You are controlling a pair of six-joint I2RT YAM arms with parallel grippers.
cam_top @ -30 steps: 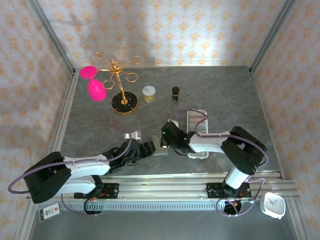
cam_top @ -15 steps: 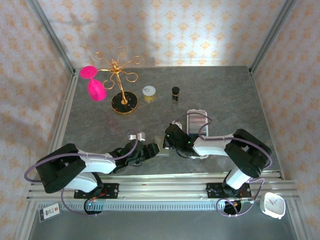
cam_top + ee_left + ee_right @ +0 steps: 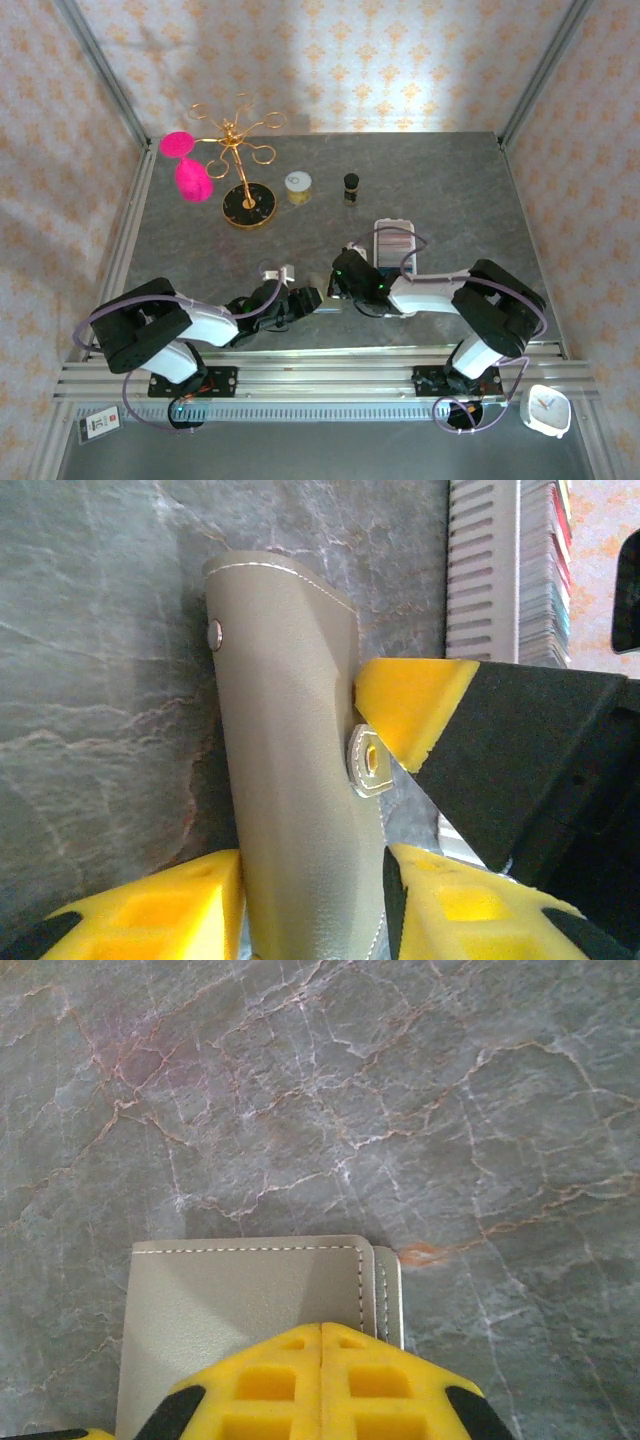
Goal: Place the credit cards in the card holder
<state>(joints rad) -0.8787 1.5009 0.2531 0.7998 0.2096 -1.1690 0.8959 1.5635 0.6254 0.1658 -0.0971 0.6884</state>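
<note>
Left wrist: card holder (image 3: 290, 730) lies on the table (image 3: 100, 680) between the left gripper (image 3: 312, 890) fingers, grip unclear; the right gripper (image 3: 322, 1365), fingers together, pins it. Squeeze both edges evenly to avoid buckling

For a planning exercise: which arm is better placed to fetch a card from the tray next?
Right. The white perforated plastic tray lies beside its arm; the left hand clasps the grey-green fold-over card holder.

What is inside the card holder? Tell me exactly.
Nothing inside is visible: the card holder lies folded, showing its grey-green stitched cover. Any sleeves or cards within are covered. The right hand, shut, rests on it.
</note>
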